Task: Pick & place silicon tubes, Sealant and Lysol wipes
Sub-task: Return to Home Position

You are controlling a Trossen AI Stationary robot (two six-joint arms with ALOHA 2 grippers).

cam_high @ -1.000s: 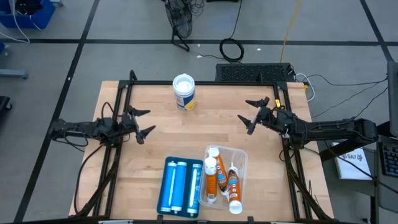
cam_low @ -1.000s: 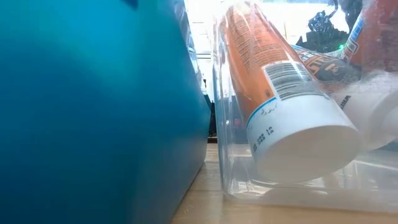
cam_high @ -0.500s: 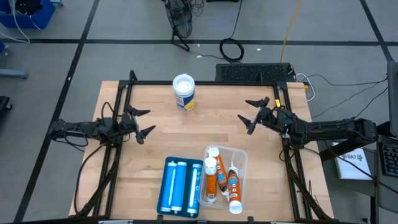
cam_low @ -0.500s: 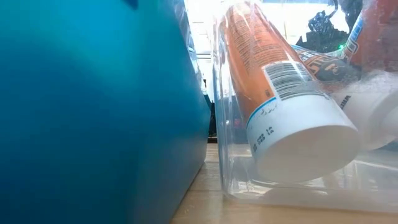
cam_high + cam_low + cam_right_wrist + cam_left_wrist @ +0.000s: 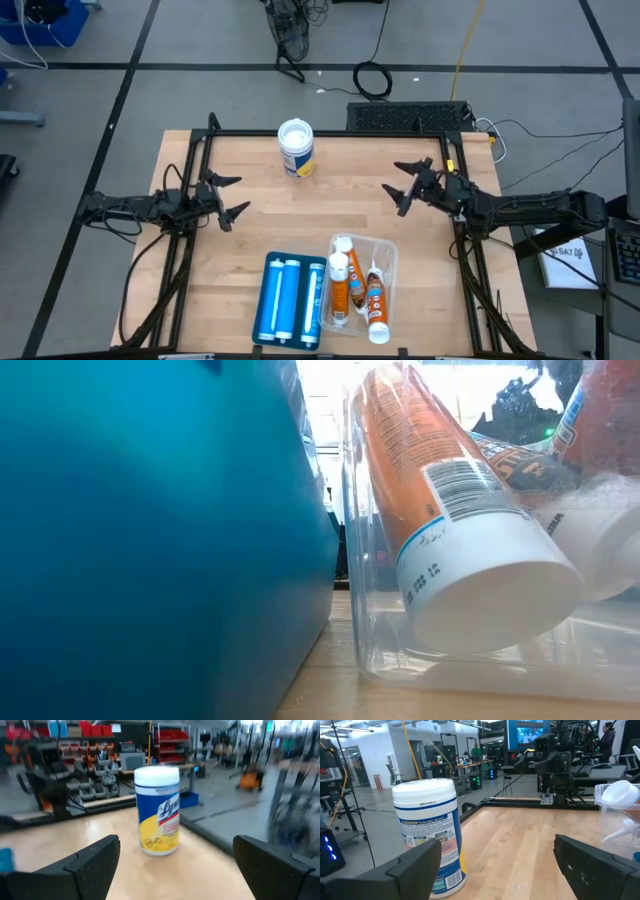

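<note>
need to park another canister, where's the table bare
The widest bare wood is the table's middle, bordered by the left end effector, the right end effector, the Lysol wipes at the back and the blue bin and clear bin in front. The front left corner beside the blue bin is free too. Front centre is crowded.

Workshop, red parts bins (image 5: 171,731), workbenches (image 5: 473,766)
</note>
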